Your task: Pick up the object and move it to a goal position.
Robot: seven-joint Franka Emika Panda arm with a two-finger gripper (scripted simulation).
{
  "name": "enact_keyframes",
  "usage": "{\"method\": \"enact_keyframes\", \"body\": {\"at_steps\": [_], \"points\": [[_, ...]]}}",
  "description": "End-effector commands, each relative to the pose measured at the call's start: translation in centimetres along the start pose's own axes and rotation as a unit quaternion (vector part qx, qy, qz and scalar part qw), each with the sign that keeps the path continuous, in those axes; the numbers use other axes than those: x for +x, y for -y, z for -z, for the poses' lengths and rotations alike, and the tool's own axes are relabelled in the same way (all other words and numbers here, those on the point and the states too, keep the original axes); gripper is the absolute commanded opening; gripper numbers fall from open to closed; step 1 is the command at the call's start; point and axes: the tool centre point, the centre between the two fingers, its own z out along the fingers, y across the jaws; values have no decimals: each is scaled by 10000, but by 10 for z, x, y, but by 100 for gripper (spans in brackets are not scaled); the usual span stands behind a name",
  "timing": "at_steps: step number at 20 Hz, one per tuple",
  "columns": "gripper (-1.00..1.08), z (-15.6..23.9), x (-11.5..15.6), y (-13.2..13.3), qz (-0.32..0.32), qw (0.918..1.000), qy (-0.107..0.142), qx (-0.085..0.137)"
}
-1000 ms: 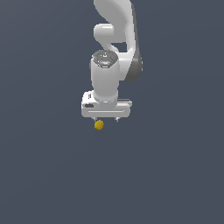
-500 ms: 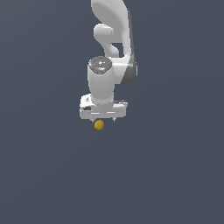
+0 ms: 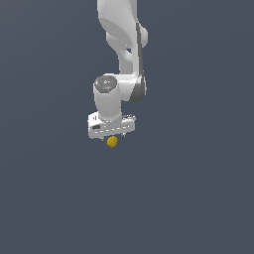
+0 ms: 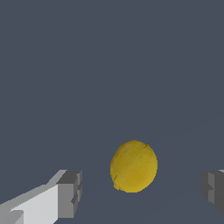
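Observation:
The object (image 3: 112,142), a small yellow bumpy lump, lies on the dark grey floor just under the white hand of my gripper (image 3: 112,136). In the wrist view the object (image 4: 134,166) sits between the two grey fingertips. One fingertip (image 4: 70,192) and the other (image 4: 213,190) each stand clear of it, with a gap on both sides. My gripper (image 4: 141,192) is open and touches nothing. In the exterior view the fingertips show below the hand.
The white arm (image 3: 121,39) rises above the hand. Plain dark grey floor (image 3: 198,198) spreads all around, and no other object shows.
The hand has shifted toward the exterior view's left and come slightly lower, now centred over the object. The object has stayed where it was.

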Motion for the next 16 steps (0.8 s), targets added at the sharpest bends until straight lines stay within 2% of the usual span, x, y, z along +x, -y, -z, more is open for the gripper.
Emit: {"method": "enact_keyframes", "body": {"at_steps": [1, 8, 16], "points": [[100, -9, -7, -3, 148, 9999, -4, 16], [100, -23, -20, -7, 363, 9993, -6, 40], [100, -29, -21, -8, 366, 9993, -3, 42]]}}
